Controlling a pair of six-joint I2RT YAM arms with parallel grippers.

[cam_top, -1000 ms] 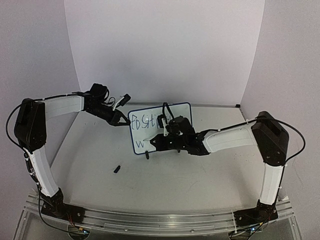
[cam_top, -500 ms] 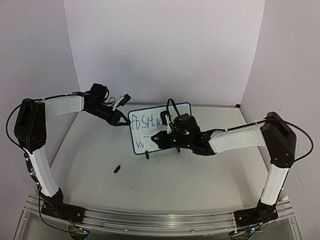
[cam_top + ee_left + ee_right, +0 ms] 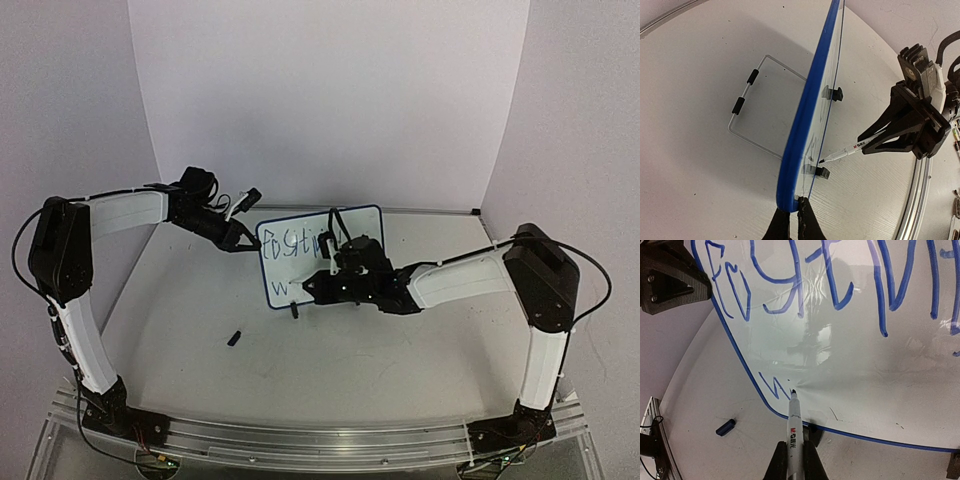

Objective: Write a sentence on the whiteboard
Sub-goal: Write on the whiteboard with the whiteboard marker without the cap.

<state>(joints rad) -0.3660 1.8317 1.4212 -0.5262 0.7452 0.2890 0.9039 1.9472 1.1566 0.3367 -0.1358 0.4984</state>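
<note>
The whiteboard point(image 3: 285, 270) stands upright at mid-tabletop point(image 3: 180, 320), with the left claw point(image 3: 790, 222) pinched shut on its blue left edge. The right claw point(image 3: 792, 460) is narrowed around the marker point(image 3: 794, 427), whose long axis points away from the claw and into the board face. The tip meets the board low on the left, just right of the first stroke of the sentence's point(image 3: 840, 285) second line. The blank lower band runs rightward along the board's long axis, so the coming stroke probably goes that way.
</note>
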